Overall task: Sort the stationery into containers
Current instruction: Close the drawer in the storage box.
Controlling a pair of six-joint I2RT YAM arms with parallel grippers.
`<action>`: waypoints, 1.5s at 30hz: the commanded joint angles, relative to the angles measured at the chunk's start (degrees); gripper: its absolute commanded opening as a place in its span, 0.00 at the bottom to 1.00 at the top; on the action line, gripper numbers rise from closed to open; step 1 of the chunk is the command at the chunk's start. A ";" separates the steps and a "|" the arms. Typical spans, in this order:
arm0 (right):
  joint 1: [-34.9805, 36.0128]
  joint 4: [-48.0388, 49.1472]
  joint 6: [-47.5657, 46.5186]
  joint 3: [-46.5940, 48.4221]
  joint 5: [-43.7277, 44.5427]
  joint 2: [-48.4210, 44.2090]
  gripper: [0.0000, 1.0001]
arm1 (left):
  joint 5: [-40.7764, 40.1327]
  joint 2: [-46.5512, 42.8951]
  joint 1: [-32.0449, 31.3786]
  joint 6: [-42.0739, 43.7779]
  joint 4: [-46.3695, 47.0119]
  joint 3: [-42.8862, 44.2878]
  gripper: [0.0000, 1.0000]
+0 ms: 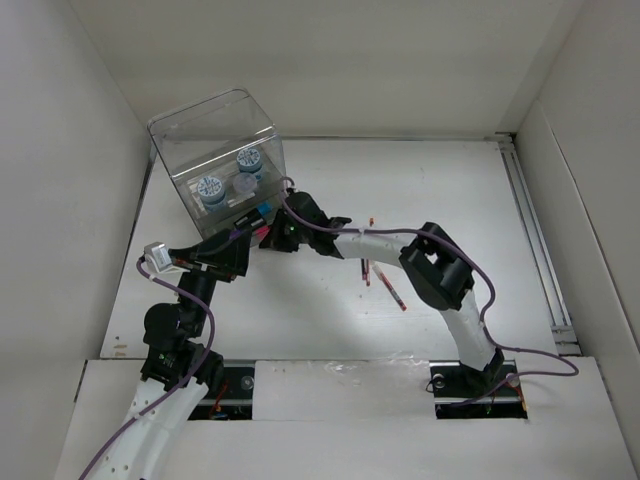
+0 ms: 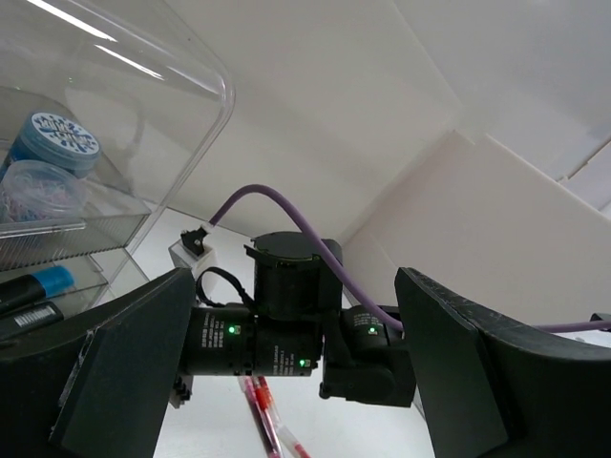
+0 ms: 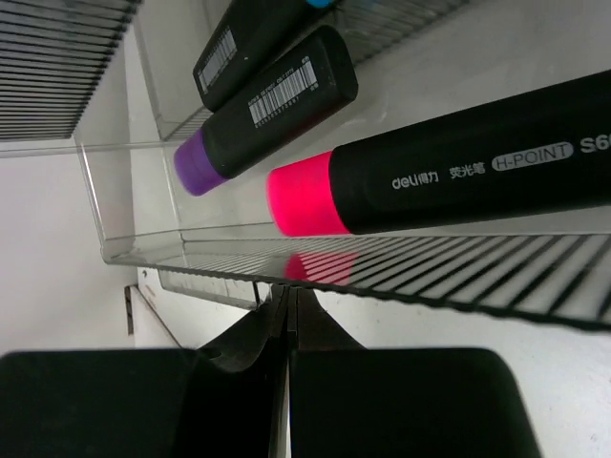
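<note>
The clear organiser box (image 1: pixel 215 150) stands at the far left, with two blue-and-white rolls (image 1: pixel 211 189) inside. Its open front drawer (image 3: pixel 134 253) holds a dark marker with a purple end (image 3: pixel 267 110), a pink-ended marker (image 3: pixel 430 181) and a third dark marker (image 3: pixel 248 43). My right gripper (image 3: pixel 289 298) is shut, its tips against the drawer's lower front edge; it shows in the top view (image 1: pixel 268 232). My left gripper (image 2: pixel 291 277) is open and empty just in front of the box (image 1: pixel 228 256), facing the right arm's wrist. Several red pens (image 1: pixel 385 280) lie mid-table.
White walls enclose the table on the left, back and right. A metal rail (image 1: pixel 535 230) runs along the right side. Purple cables (image 1: pixel 190 300) loop off both arms. Red pens (image 2: pixel 263 415) lie under the right wrist in the left wrist view.
</note>
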 commanded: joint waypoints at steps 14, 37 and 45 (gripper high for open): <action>-1.39 10.24 -5.10 8.59 9.77 3.78 0.00 | 0.15 0.85 -0.21 -0.06 3.37 -0.47 0.83; -2.44 19.81 0.61 15.63 14.86 12.32 0.00 | -0.38 0.85 -0.21 -0.06 2.84 -0.47 0.83; -2.97 26.04 5.88 8.10 12.24 10.30 0.21 | 0.15 0.85 -0.21 -0.06 2.84 -0.47 0.83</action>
